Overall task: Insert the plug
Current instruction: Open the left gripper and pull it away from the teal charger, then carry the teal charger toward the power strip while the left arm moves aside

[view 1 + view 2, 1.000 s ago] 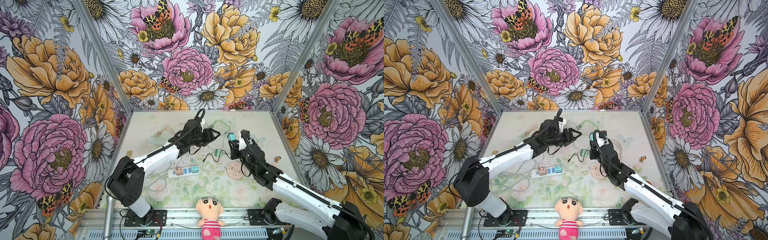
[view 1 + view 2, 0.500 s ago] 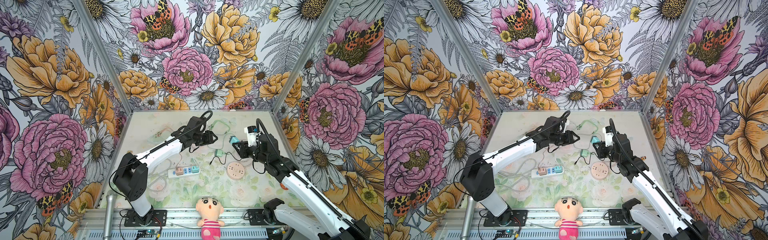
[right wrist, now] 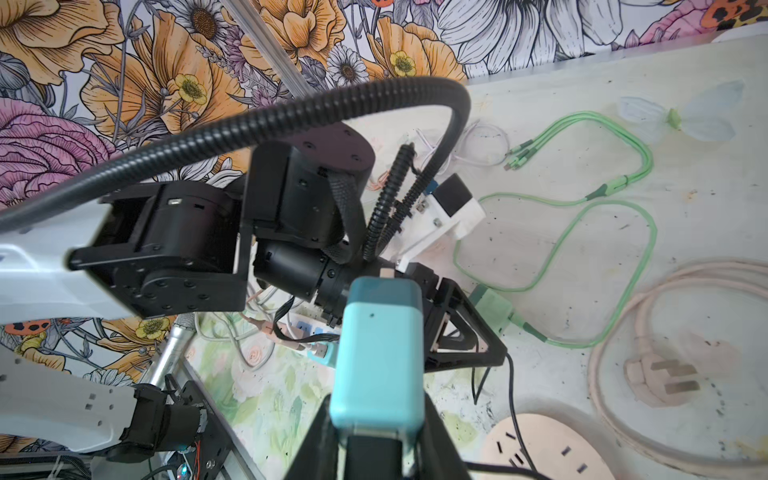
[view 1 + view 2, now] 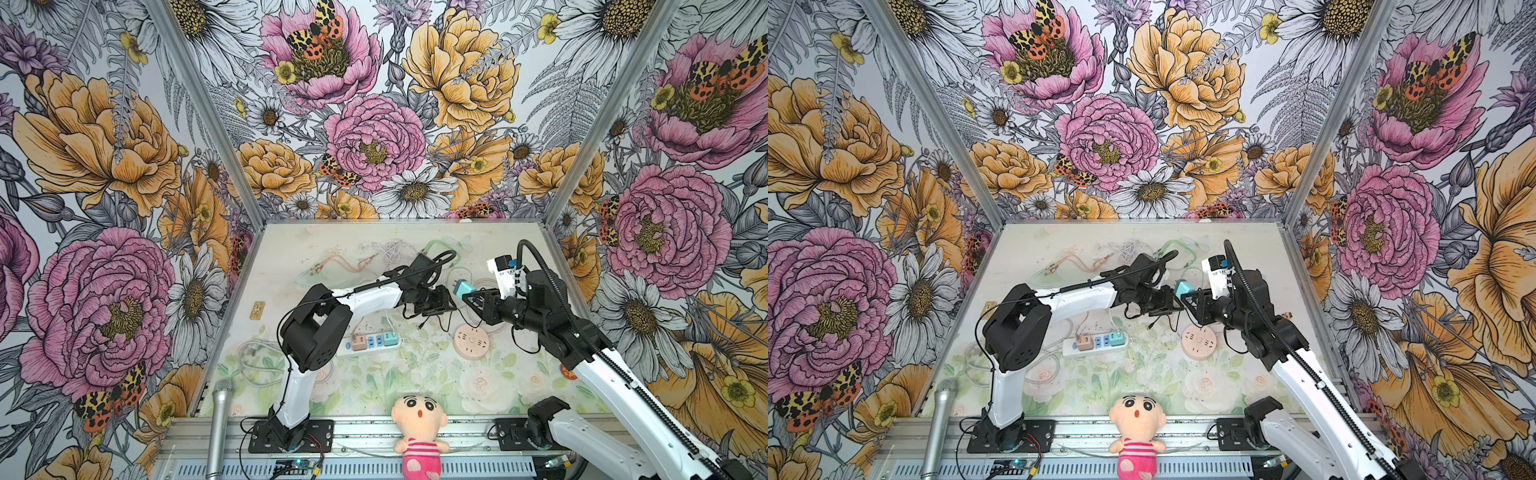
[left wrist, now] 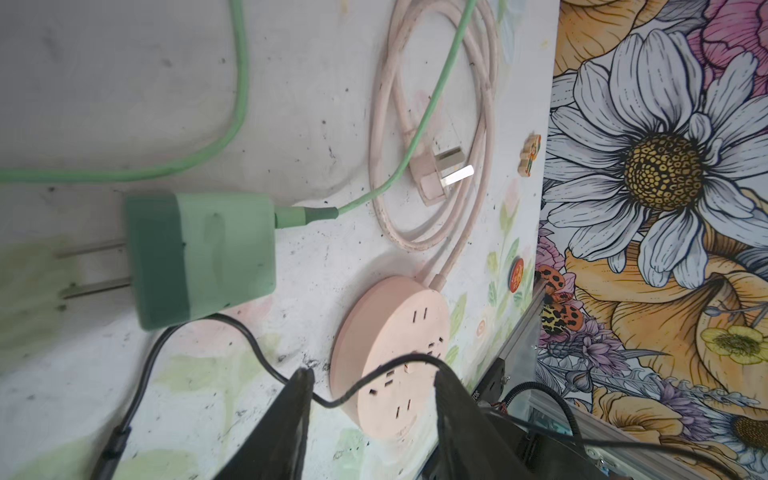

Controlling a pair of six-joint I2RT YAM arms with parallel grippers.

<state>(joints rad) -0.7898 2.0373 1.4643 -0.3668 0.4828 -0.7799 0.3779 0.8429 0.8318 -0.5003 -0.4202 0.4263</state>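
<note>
Plug sits clamped in your right gripper, lifted clear of the table, facing the left gripper, whose jaws stand apart with only a black cable crossing between them. You're bringing the two grippers together, I'd say: next, close the open left gripper in on the plug held by the right one. Beyond lies that scuffed pale table, cords strewn, floral walls all round.

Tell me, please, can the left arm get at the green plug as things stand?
Probably yes: the left tool is open and empty, and the green plug lies uncovered just ahead; only a thin black cable runs beside it.
</note>
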